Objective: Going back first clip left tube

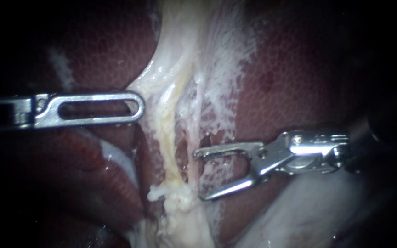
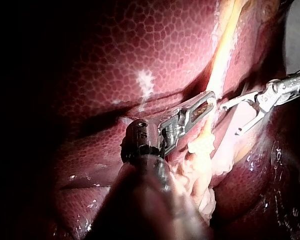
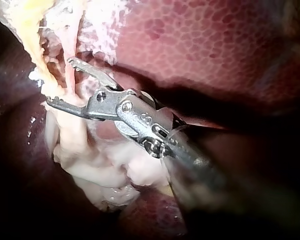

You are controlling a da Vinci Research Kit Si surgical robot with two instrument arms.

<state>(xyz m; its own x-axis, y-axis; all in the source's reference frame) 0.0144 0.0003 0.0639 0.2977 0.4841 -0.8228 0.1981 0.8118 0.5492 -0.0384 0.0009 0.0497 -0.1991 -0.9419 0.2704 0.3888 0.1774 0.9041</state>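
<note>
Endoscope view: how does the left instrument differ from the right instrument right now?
The left instrument has its claw shut, showing one long slotted face; the right instrument has its claw open in a wide fork. The left instrument lies level at the left edge of the pale tissue; the right instrument faces that tissue from the other side, lower down. Both are metal; the left one grips the edge of that tissue, the right one grips nothing.

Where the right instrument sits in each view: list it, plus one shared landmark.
Endoscope view: right instrument, from the right, jaws open beside the yellowish strand.
Left wrist view: right instrument beyond the left instrument, across the strand.
Right wrist view: its own, jaws open beside the strand.
Landmark: that strand.
</note>
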